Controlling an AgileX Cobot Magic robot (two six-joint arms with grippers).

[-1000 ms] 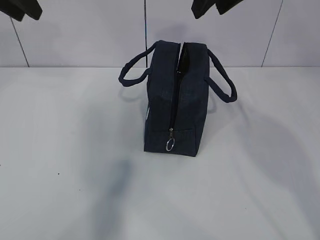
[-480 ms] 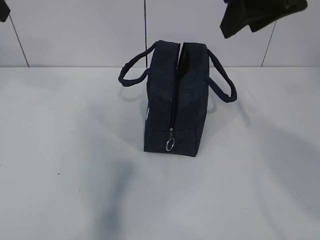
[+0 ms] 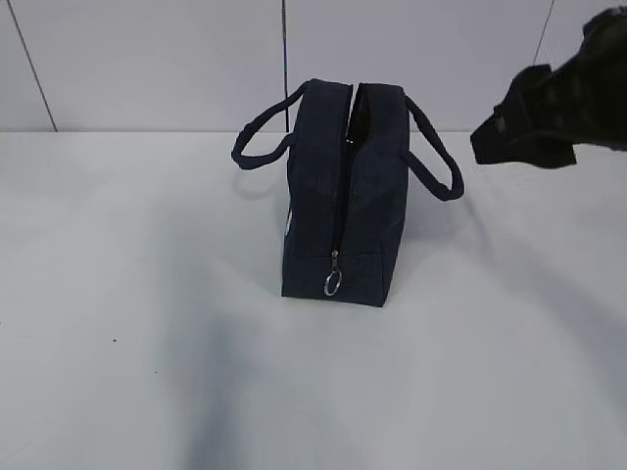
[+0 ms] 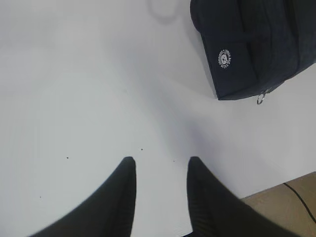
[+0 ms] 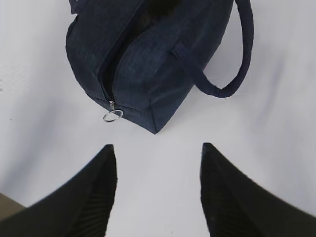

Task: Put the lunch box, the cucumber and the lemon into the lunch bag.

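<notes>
From my left wrist, my left gripper (image 4: pixel 159 197) hangs over bare white table (image 4: pixel 74 89), its two dark fingers (image 4: pixel 123 197) parted with a modest gap and nothing between them. Beyond them, toward the upper right of that view, sits the lunch bag (image 4: pixel 252 49): dark navy fabric, boxy, with a round white logo (image 4: pixel 224 58) on its side panel and a bit of silver ring showing at its lower corner. It is well apart from my left fingers.

From my right wrist, my right gripper (image 5: pixel 158 192) stands wider open, also empty, its fingers (image 5: pixel 98 197) framing plain table. Just past them is the near end of the bag, with the zipper running down it to a silver ring pull (image 5: pixel 113 116) that hangs at the bottom of the end panel. The top seam gapes open to a dark interior. One loop handle (image 5: pixel 232 74) arcs out to the right and hangs clear of the table.

In the exterior view the bag (image 3: pixel 343 206) stands upright mid-table, end-on, ring pull (image 3: pixel 333 285) low, handles drooping to both sides. My right arm (image 3: pixel 558 98) hangs in the air at the upper right, clear of the bag; my left arm is out of that view. Behind the table is a pale panelled wall (image 3: pixel 147 59).
</notes>
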